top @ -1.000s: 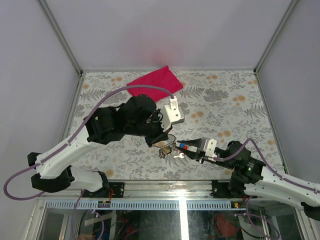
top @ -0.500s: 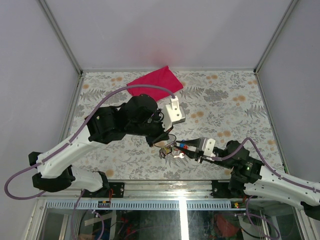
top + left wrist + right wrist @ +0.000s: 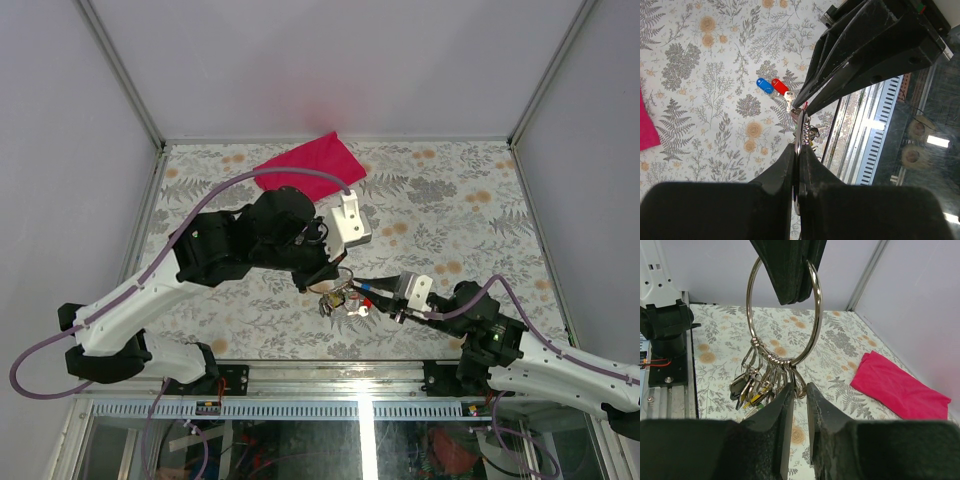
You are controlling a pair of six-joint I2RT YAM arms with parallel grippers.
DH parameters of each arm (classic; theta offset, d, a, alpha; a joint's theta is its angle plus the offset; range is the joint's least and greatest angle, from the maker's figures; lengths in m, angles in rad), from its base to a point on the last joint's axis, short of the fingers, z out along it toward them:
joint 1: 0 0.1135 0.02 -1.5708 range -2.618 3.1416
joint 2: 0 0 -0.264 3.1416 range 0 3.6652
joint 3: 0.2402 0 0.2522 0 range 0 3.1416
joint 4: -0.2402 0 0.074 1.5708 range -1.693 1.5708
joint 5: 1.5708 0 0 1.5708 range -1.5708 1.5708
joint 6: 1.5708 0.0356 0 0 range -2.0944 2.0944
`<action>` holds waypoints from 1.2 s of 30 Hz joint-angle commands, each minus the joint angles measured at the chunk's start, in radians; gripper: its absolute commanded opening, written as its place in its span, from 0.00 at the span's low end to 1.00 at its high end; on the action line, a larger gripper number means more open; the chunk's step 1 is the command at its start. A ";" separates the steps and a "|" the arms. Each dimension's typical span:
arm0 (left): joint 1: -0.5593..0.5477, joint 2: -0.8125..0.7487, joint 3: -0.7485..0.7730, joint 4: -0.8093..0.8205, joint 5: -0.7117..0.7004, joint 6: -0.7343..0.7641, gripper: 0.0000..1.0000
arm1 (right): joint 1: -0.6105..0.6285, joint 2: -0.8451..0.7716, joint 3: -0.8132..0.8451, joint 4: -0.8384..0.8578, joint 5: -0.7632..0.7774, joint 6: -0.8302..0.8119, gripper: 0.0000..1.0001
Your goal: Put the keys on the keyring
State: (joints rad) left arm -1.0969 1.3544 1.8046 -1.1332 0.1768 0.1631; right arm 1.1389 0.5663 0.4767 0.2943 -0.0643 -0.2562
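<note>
Keyring (image 3: pixel 772 360) hanging upright, keys (image 3: pixel 772 86) dangling above the surface (image 3: pixel 705 60)
My left gripper (image 3: pixel 790 290) is clamped on the ring's top. My right gripper (image 3: pixel 800 390) sits narrowly parted at its lower edge, and I cannot tell if it pinches.

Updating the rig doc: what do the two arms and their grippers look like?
Matching pair: white shell links, black joint housings, a mauve cable looping along each. The left arm and right arm each carry a white camera block at the wrist. The left gripper and right gripper have black wedge-shaped fingers tapering to thin tips. No markings legible.
</note>
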 commanded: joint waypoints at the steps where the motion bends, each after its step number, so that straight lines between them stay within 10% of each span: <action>1: 0.002 0.006 0.044 0.010 0.018 0.012 0.00 | 0.004 -0.009 -0.001 0.084 0.030 -0.010 0.23; 36: -0.007 0.026 0.058 0.007 0.022 0.004 0.00 | 0.004 0.043 -0.028 0.198 0.057 -0.011 0.26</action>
State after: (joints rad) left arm -1.0988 1.3766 1.8214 -1.1458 0.1772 0.1627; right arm 1.1389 0.6056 0.4484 0.3969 -0.0341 -0.2596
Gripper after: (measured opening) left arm 0.039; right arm 0.256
